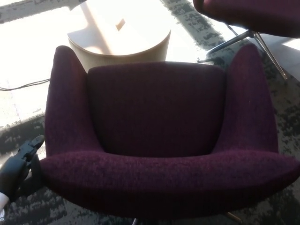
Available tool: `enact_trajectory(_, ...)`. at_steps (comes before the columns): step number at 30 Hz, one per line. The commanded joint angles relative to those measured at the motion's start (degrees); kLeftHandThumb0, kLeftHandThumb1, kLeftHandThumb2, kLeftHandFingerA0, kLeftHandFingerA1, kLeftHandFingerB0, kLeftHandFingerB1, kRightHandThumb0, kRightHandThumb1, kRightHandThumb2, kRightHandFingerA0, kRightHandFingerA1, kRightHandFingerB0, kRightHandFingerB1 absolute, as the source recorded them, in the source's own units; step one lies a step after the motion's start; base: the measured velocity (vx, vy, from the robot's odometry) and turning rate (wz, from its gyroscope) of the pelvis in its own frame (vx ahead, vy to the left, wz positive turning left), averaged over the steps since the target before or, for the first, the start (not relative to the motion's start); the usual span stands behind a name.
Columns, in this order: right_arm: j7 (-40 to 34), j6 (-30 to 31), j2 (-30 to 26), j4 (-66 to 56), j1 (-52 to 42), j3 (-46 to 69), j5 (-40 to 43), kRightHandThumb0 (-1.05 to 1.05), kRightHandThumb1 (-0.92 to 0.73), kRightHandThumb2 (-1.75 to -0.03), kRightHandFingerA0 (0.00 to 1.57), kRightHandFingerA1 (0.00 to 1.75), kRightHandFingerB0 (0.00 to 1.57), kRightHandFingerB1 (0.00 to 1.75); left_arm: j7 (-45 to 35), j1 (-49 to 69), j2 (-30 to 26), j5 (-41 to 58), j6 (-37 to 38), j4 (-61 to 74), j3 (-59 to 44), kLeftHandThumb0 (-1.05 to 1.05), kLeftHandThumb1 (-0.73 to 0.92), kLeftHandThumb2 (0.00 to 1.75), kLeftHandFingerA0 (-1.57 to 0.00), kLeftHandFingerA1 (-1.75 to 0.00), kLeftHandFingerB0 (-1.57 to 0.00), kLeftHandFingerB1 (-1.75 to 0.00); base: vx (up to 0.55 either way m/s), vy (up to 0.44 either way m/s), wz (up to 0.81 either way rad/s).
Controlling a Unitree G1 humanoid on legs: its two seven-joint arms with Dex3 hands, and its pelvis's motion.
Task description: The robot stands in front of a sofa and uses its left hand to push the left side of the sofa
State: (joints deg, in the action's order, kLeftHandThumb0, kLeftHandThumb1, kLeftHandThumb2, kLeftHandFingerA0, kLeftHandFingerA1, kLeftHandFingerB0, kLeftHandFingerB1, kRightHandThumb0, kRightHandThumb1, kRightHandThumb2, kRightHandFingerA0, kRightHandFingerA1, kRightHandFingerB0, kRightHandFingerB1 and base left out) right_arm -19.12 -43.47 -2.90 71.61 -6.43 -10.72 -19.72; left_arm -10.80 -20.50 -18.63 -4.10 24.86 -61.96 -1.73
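At far lower left, the left hand [18, 164] is seen low beside the sofa's left side, fingers [33, 143] stretched forward and close together, nothing held; contact with the upholstery cannot be told, a thin gap seems possible. No right hand is in view. The sofa [159, 136], dark purple, fills the middle of the view, its back edge nearest the camera and its left armrest [65, 103] rising just ahead of the hand.

Risks, as judged: the push could be landed on the rounded corner only, so the fingertips may slide off the fabric toward the floor; a low, off-centre push may spin the seat on its base rather than shift it.

Beyond the left armrest a cable [23, 86] is laid on the patterned carpet [281, 93]. Just behind the sofa a round wooden table [119, 33] is placed, close enough to be bumped if the sofa is driven forward. At upper right a second purple chair [248, 14] on metal legs stands near the right armrest.
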Motion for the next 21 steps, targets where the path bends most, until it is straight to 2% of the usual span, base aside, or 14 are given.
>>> enact_trajectory(1, -0.3, -0.5, -0.5, 0.4, 0.0, 0.0, 0.0, -0.48, -0.69, -0.61, 0.81, 0.61, 0.66, 0.45, -0.2, 0.2, 0.4, -0.8, -2.3, 0.0, 0.8, -0.85, 0.92, 1.32, 0.00, -0.16, 0.00, -0.14, 0.00, 0.000, 0.00)
enact_trajectory(4, -0.6, -0.2, -0.5, 0.2, 0.1, 0.0, -0.1, -0.48, -0.68, -0.61, 0.81, 0.63, 0.65, 0.45, -0.4, 0.2, 1.2, -0.8, -2.0, 0.1, 1.2, -0.85, 0.92, 1.32, 0.00, -0.16, 0.00, -0.14, 0.00, 0.000, 0.00)
enact_trajectory(5, -0.6, -0.2, -0.5, 0.2, 0.3, -0.1, -0.3, -0.47, -0.68, -0.61, 0.81, 0.61, 0.65, 0.45, -0.3, 0.1, 1.3, -1.0, -1.5, 0.1, 1.5, -0.89, 0.86, 1.06, 0.00, -0.11, 0.00, -0.15, 0.00, 0.000, 0.00)
enact_trajectory(6, -0.7, -0.2, -0.5, 0.2, 0.3, -0.2, -0.4, -0.47, -0.68, -0.61, 0.82, 0.61, 0.66, 0.45, -0.2, 0.1, 1.4, -1.2, -1.6, 0.1, 1.8, -0.82, 0.90, 1.30, 0.00, -0.17, 0.00, -0.16, 0.00, 0.000, 0.00)
enact_trajectory(11, 0.2, -0.2, -0.4, 0.3, 0.3, 0.1, 0.2, -0.48, -0.69, -0.61, 0.82, 0.61, 0.66, 0.45, -1.6, 0.6, 2.8, -1.0, -3.7, 1.1, 3.0, -0.91, 0.92, 1.30, 0.00, -0.12, 0.00, -0.11, 0.00, 0.000, 0.00)
enact_trajectory(13, 0.2, -0.5, -0.4, 0.2, 0.2, 0.2, 0.3, -0.46, -0.68, -0.60, 0.85, 0.63, 0.67, 0.46, -1.3, 1.0, 3.9, -1.6, -3.0, 1.5, 4.0, -0.84, 0.87, 1.28, 0.00, -0.20, 0.00, -0.18, 0.00, 0.000, 0.00)
enact_trajectory(15, -0.4, -0.8, -0.5, 0.2, 0.2, -0.1, -0.2, -0.46, -0.68, -0.60, 0.85, 0.63, 0.67, 0.46, -1.7, 1.2, 4.1, -1.5, -2.6, 1.9, 4.5, -0.84, 0.87, 1.28, 0.00, -0.20, 0.00, -0.18, 0.00, 0.000, 0.00)
enact_trajectory(16, -0.6, -0.5, -0.5, 0.2, 0.3, -0.1, -0.3, -0.47, -0.68, -0.60, 0.83, 0.63, 0.67, 0.46, -1.5, 1.5, 4.9, -1.7, -0.9, 1.7, 5.0, -0.91, 0.85, 1.01, 0.00, -0.18, -0.01, -0.20, 0.00, 0.000, 0.00)
enact_trajectory(17, -0.5, -0.1, -0.5, 0.2, 0.4, -0.1, -0.2, -0.49, -0.69, -0.61, 0.83, 0.61, 0.66, 0.45, -1.5, 1.9, 5.5, -1.7, -0.6, 2.4, 5.3, -0.84, 0.87, 1.27, 0.00, -0.26, -0.01, -0.21, 0.00, 0.000, 0.00)
enact_trajectory(19, -0.4, 0.0, -0.5, 0.2, 0.4, 0.0, -0.2, -0.49, -0.69, -0.61, 0.83, 0.61, 0.66, 0.45, -1.5, 2.1, 5.7, -1.7, -0.6, 2.9, 5.6, -0.84, 0.87, 1.27, 0.00, -0.26, -0.01, -0.21, 0.00, 0.000, 0.00)
enact_trajectory(21, -0.4, -0.2, -0.7, 0.3, 0.4, 0.0, -0.2, -0.47, -0.69, -0.61, 0.84, 0.62, 0.67, 0.46, -2.2, 3.1, 7.1, -1.5, -1.1, 5.4, 6.5, -0.95, 0.88, 1.27, -0.03, -0.20, -0.07, -0.16, 0.00, 0.000, 0.00)
